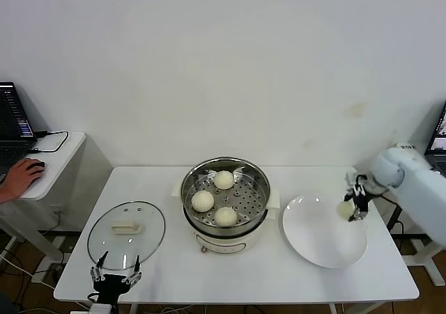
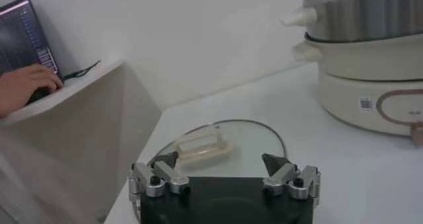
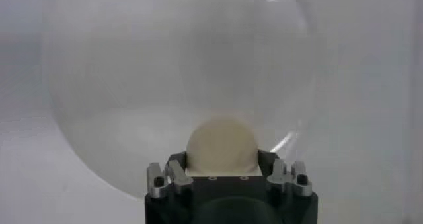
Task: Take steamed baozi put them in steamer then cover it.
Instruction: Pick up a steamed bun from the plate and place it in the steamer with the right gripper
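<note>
Nearest to us, our left gripper point(image 1: 116, 271) hangs at the surface's point(image 1: 167, 279) front edge, fingers spread wide with nothing between them, just on the near side of the glass lid point(image 1: 126, 234). That lid lies flat on the surface, its white handle point(image 2: 205, 146) up, off to the steamer's point(image 1: 225, 201) left and not touching it.

We take the steamer as our landmark: it stands mid-surface, uncovered, shiny steel above a cream base point(image 2: 370, 80). On its perforated tray we count three baozi: one at the back point(image 1: 224, 179), one at the left point(image 1: 202, 201), one at the front point(image 1: 225, 216). They sit close together but apart.

To the steamer's right lies the white plate point(image 1: 324, 248), just beside the pot. Over the plate's far right rim we have our right gripper point(image 1: 352, 207), and it's clamped on the fourth baozi point(image 3: 221, 146). In the right wrist view the bun fills the space between the fingers point(image 3: 168, 172), pressed on both sides, with the plate spread out beyond it. From the head view the bun looks lifted over the plate; whether it touches the plate we cannot tell.

Far left of the steamer, past the surface, a person's hand point(image 1: 21, 177) rests on a mouse on a side desk point(image 1: 59, 157), next to a laptop point(image 1: 12, 122).
</note>
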`<control>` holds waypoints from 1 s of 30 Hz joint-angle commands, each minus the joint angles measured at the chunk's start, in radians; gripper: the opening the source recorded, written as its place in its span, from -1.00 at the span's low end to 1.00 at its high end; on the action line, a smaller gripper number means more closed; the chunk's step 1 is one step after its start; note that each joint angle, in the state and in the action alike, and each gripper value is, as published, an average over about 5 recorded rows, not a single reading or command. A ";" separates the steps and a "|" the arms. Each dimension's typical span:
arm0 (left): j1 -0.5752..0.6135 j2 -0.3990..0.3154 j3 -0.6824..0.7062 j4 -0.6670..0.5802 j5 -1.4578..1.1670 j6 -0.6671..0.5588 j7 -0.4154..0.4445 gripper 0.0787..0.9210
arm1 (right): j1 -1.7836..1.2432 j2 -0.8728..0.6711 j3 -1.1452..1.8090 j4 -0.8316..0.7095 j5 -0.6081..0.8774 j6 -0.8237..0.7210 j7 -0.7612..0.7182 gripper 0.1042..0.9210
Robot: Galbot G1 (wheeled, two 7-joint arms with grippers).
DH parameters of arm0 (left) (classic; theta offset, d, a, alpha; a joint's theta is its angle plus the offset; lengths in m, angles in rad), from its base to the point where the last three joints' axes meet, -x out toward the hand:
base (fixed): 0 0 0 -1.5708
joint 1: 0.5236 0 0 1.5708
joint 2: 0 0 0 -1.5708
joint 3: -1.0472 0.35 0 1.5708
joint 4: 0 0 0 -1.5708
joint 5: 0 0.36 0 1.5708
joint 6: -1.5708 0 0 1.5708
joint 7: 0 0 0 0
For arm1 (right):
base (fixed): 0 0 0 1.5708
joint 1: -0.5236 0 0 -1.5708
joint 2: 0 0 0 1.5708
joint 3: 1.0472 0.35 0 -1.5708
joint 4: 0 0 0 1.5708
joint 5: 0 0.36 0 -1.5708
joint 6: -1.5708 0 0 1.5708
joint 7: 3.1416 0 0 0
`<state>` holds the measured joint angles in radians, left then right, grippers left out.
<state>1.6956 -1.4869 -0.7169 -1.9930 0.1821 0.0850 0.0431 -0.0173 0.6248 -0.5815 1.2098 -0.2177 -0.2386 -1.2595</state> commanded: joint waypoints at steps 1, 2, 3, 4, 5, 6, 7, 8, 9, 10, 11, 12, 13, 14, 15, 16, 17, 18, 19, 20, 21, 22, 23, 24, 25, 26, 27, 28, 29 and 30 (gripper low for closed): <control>0.000 0.000 -0.001 -0.009 0.018 -0.002 -0.005 0.77 | 0.365 -0.013 -0.250 0.163 0.294 -0.109 -0.052 0.34; 0.001 0.001 -0.002 -0.014 0.021 -0.003 -0.005 0.77 | 0.397 0.007 -0.273 0.163 0.318 -0.119 -0.055 0.34; 0.002 0.002 -0.004 -0.018 0.021 -0.002 -0.005 0.77 | 0.421 0.027 -0.288 0.161 0.336 -0.128 -0.058 0.34; 0.002 0.003 -0.005 -0.022 0.021 -0.002 -0.005 0.77 | 0.447 0.051 -0.302 0.157 0.354 -0.137 -0.061 0.34; 0.001 0.002 -0.008 -0.026 0.021 -0.002 -0.005 0.77 | 0.469 0.075 -0.312 0.152 0.369 -0.145 -0.063 0.34; 0.000 0.001 -0.011 -0.030 0.022 -0.002 -0.005 0.77 | 0.489 0.098 -0.322 0.147 0.379 -0.150 -0.066 0.34; -0.002 -0.001 -0.015 -0.034 0.023 -0.001 -0.006 0.77 | 0.512 0.123 -0.337 0.141 0.391 -0.156 -0.068 0.34; -0.004 -0.003 -0.019 -0.038 0.023 0.000 -0.006 0.77 | 0.536 0.148 -0.357 0.134 0.402 -0.161 -0.069 0.34; -0.005 -0.004 -0.022 -0.044 0.023 0.000 -0.006 0.77 | 0.557 0.170 -0.379 0.128 0.411 -0.164 -0.070 0.34; -0.005 -0.005 -0.024 -0.048 0.023 0.001 -0.005 0.77 | 0.581 0.195 -0.406 0.121 0.420 -0.168 -0.070 0.34; -0.005 -0.005 -0.025 -0.053 0.024 0.001 -0.005 0.77 | 0.602 0.219 -0.432 0.113 0.428 -0.171 -0.071 0.35; -0.004 -0.005 -0.025 -0.057 0.026 0.001 -0.005 0.77 | 0.617 0.240 -0.455 0.105 0.434 -0.174 -0.071 0.35; -0.003 -0.004 -0.025 -0.060 0.028 0.000 -0.006 0.77 | 0.631 0.263 -0.475 0.096 0.443 -0.179 -0.072 0.35; -0.003 -0.003 -0.025 -0.063 0.031 0.000 -0.006 0.77 | 0.644 0.292 -0.497 0.086 0.453 -0.184 -0.072 0.35; -0.002 -0.002 -0.026 -0.067 0.033 -0.001 -0.006 0.77 | 0.654 0.318 -0.515 0.076 0.465 -0.189 -0.073 0.35; -0.001 -0.001 -0.029 -0.071 0.033 -0.001 -0.005 0.77 | 0.663 0.345 -0.532 0.066 0.476 -0.194 -0.073 0.35; -0.001 -0.001 -0.031 -0.075 0.033 -0.001 -0.005 0.77 | 0.669 0.373 -0.546 0.055 0.484 -0.197 -0.074 0.35; -0.001 -0.001 -0.034 -0.079 0.032 0.000 -0.004 0.77 | 0.671 0.397 -0.556 0.045 0.487 -0.199 -0.074 0.35; -0.002 0.000 -0.037 -0.082 0.031 0.001 -0.003 0.77 | 0.669 0.418 -0.561 0.035 0.489 -0.201 -0.073 0.35; -0.002 0.000 -0.040 -0.085 0.030 0.001 -0.003 0.77 | 0.663 0.437 -0.562 0.027 0.488 -0.204 -0.073 0.35; -0.002 0.001 -0.042 -0.087 0.029 0.002 -0.002 0.77 | 0.657 0.452 -0.562 0.020 0.487 -0.206 -0.073 0.35; -0.001 0.001 -0.045 -0.089 0.027 0.003 -0.001 0.77 | 0.650 0.465 -0.563 0.015 0.487 -0.209 -0.072 0.35; -0.001 0.001 -0.048 -0.091 0.026 0.004 0.000 0.77 | 0.645 0.478 -0.567 0.010 0.488 -0.212 -0.072 0.35; -0.001 0.001 -0.051 -0.091 0.025 0.004 0.001 0.77 | 0.641 0.489 -0.574 0.008 0.488 -0.214 -0.072 0.35; -0.002 0.001 -0.053 -0.091 0.023 0.005 0.002 0.77 | 0.638 0.498 -0.584 0.006 0.489 -0.216 -0.072 0.34; -0.002 0.002 -0.054 -0.090 0.022 0.006 0.002 0.77 | 0.636 0.507 -0.597 0.005 0.490 -0.217 -0.070 0.34; -0.003 0.002 -0.055 -0.089 0.021 0.006 0.002 0.77 | 0.634 0.516 -0.612 0.004 0.490 -0.218 -0.069 0.34; -0.003 0.002 -0.055 -0.088 0.020 0.007 0.002 0.77 | 0.631 0.524 -0.623 0.003 0.491 -0.219 -0.067 0.34; -0.004 0.003 -0.054 -0.088 0.020 0.006 0.001 0.77 | 0.627 0.530 -0.632 0.002 0.491 -0.221 -0.066 0.34; -0.003 0.004 -0.052 -0.088 0.019 0.006 0.001 0.77 | 0.623 0.538 -0.640 0.001 0.492 -0.222 -0.064 0.34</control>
<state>1.6922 -1.4834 -0.7658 -2.0711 0.1993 0.0910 0.0445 0.5610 1.0147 -1.0971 1.2390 0.2282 -0.4380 -1.3258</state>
